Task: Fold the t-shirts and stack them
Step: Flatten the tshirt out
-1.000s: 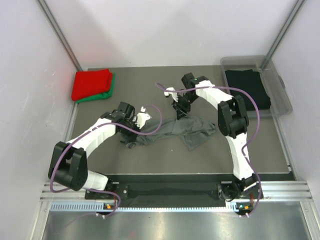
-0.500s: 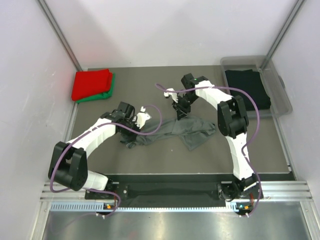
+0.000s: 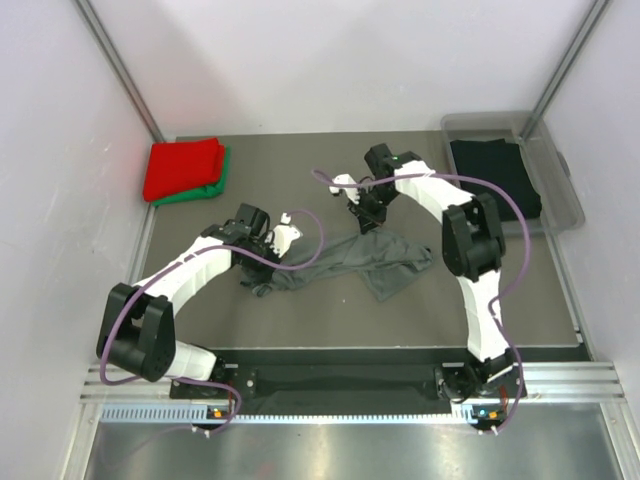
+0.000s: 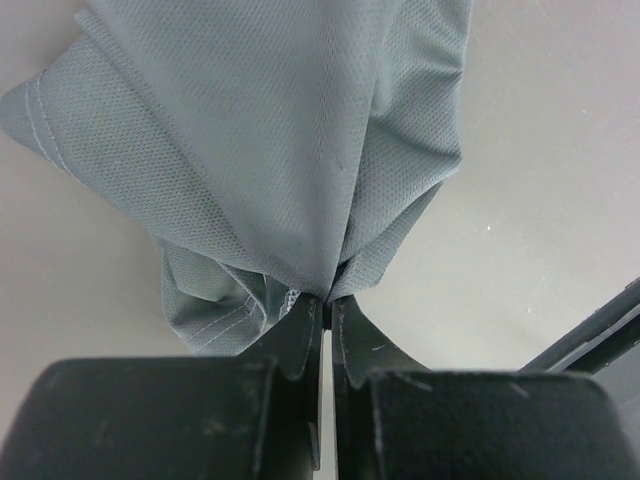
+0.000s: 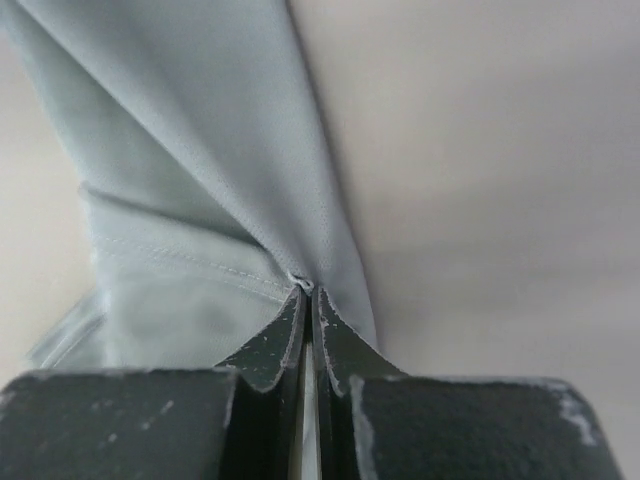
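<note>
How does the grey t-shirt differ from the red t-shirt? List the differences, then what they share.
The grey t-shirt lies crumpled and strung out mid-table; the red t-shirt is folded neatly in the far left corner. The left gripper and right gripper are shut on the grey one; nothing holds the red one. The red one rests on a green t-shirt; the grey one on the table. Both are plain cloth.
</note>
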